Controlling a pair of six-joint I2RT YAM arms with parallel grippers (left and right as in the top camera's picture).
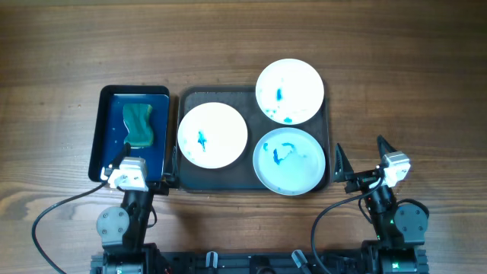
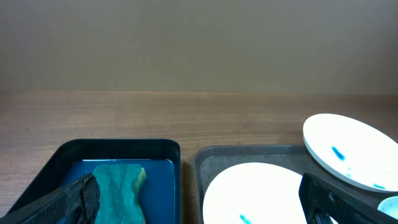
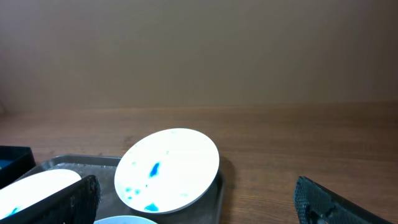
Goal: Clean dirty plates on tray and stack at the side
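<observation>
Plates fill the grey tray in the overhead view, all three smeared blue. The left plate lies on the tray's left half and the near plate in its near right corner. The far plate overhangs the rim at the far right corner. Just left of the tray stands a blue basin holding a green sponge, whose long axis runs away from the robot. The left fingers hang spread at the basin's near edge, the sponge straight ahead. The right fingers, also spread and empty, sit just off the tray's near right corner, above bare bench.

From the left wrist, the sponge lies low between the parted fingers, with the basin's near wall out of view below. The tray and left plate sit to the right.

From the right wrist, the far plate tilts on the tray's rim, ahead and left of the released fingers. A sliver of the near plate shows at the bottom edge.

Wiping likely starts with the sponge, so the left arm is nearer and must clear the basin wall. The right arm better suits the two right-hand plates.
</observation>
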